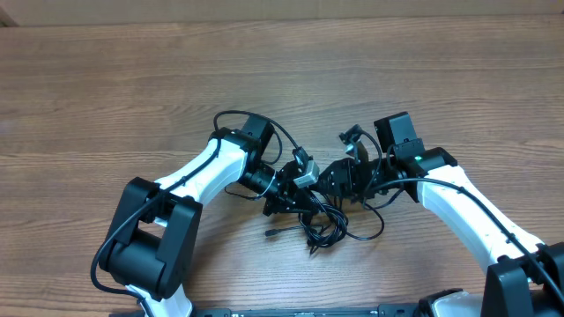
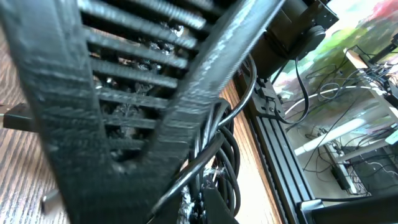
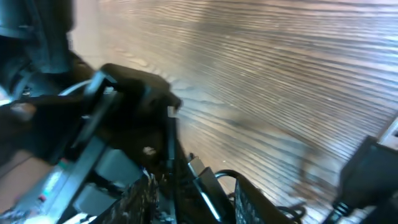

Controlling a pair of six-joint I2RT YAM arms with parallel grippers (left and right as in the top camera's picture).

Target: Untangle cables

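The cables (image 1: 328, 224) hang as a black knot of loops above the wooden table, just below where my two grippers meet. One loose plug end (image 1: 271, 232) sticks out to the left. My left gripper (image 1: 286, 195) is held above the table at the knot's left side and shut on the cables. In the left wrist view its ribbed fingers (image 2: 93, 112) close to a point, with the cables (image 2: 227, 143) bunched at the tip. My right gripper (image 1: 342, 180) faces it from the right. Its jaws (image 3: 199, 205) stand open around a silver-tipped plug (image 3: 198, 169), with a small gap to the ribbed finger (image 3: 255, 199).
Bare wood table (image 1: 132, 79) stretches behind and to both sides of the arms. The table's near edge with a black rail (image 2: 280, 155) runs close below the knot. The arms' own thicker wires (image 1: 231, 116) loop over the wrists.
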